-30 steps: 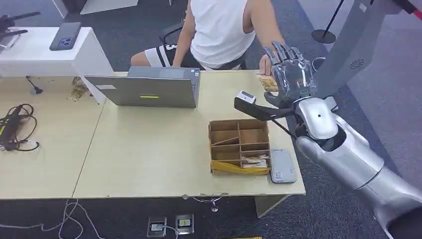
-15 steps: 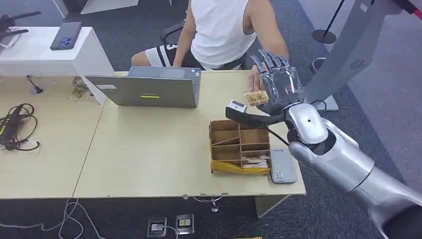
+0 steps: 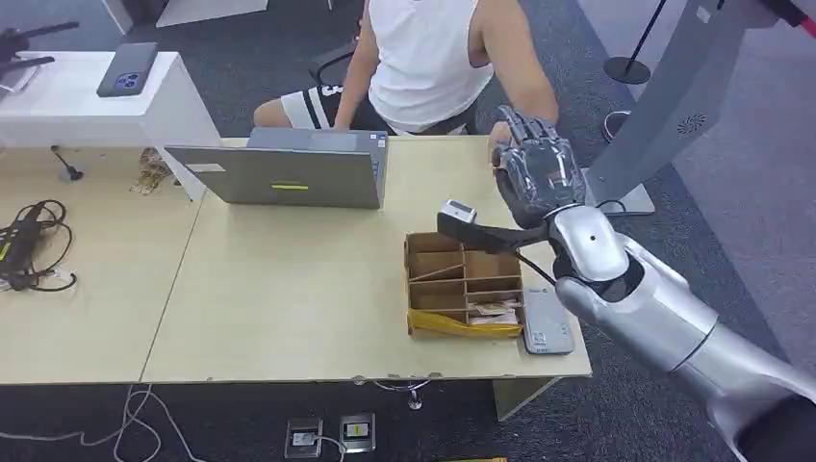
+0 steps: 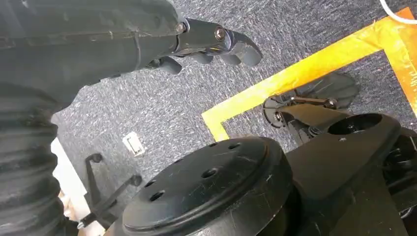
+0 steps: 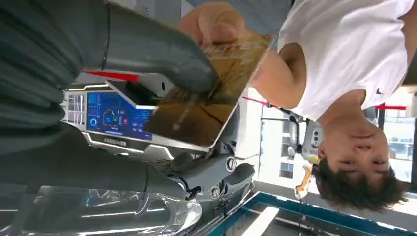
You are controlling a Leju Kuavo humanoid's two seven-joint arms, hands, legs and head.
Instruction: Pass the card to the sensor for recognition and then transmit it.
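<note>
Right hand (image 3: 535, 178) raised over table's far edge (image 3: 433, 141), pinching card (image 5: 206, 98).

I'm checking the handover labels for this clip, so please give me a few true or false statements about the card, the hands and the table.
1. The right robot hand presses its thumb on the card. True.
2. A person's hand also holds the card. True.
3. The laptop lies inside the divided box. False: it stands on the table, apart from the box.
4. The left robot hand holds a card. False: it holds nothing.
</note>
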